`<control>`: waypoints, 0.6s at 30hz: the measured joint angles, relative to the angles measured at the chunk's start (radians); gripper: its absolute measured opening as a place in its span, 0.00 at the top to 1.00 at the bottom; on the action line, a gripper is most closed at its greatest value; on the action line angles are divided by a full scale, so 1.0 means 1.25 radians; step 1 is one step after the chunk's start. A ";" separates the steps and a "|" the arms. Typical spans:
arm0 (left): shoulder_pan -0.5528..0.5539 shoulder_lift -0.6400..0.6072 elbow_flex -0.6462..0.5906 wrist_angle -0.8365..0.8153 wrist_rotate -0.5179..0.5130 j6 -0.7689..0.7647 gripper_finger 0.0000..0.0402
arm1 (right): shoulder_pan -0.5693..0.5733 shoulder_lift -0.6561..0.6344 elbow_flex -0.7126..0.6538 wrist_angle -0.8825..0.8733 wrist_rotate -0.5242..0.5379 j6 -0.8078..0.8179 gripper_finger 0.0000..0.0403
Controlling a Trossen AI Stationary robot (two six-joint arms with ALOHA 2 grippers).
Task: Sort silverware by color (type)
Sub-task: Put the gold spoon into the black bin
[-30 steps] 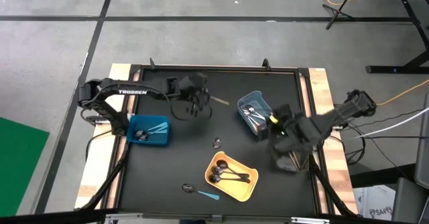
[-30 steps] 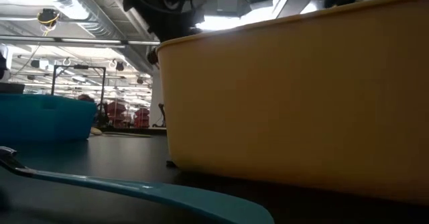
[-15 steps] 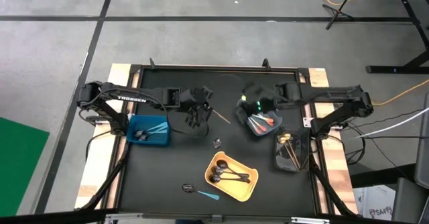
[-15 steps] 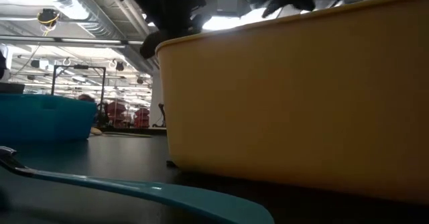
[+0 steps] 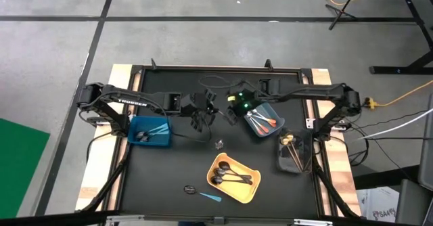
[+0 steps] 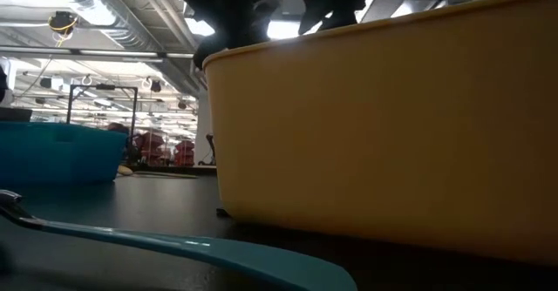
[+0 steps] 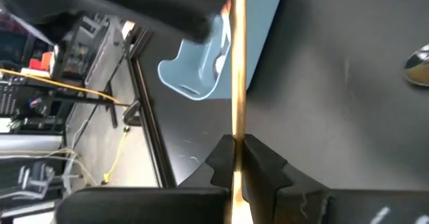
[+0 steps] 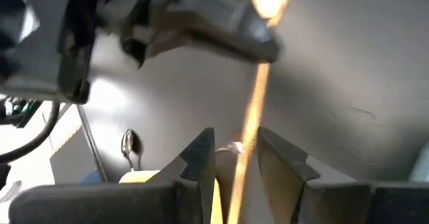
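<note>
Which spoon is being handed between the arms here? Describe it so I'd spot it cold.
Start at the light-blue bin at the table's back right. Just to its left the left gripper and right gripper meet. The tan-gold spoon is the thin stick clamped in the left gripper, lying between the right's open fingers, the only piece off the table.

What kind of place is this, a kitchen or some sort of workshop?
Probably a robotics lab or workshop, not a kitchen: a black work table stands on bare concrete floor, cables trail beside it, and exposed ceiling ducts hang behind.
</note>
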 joint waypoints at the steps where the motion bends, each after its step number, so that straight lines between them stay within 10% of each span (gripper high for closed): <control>1: 0.000 0.000 0.000 0.000 -0.005 0.000 0.97 | 0.000 0.005 0.000 0.009 -0.006 -0.004 0.75; 18: 0.000 0.000 0.000 0.013 -0.008 0.000 0.97 | 0.000 0.023 0.000 0.017 0.077 -0.006 0.75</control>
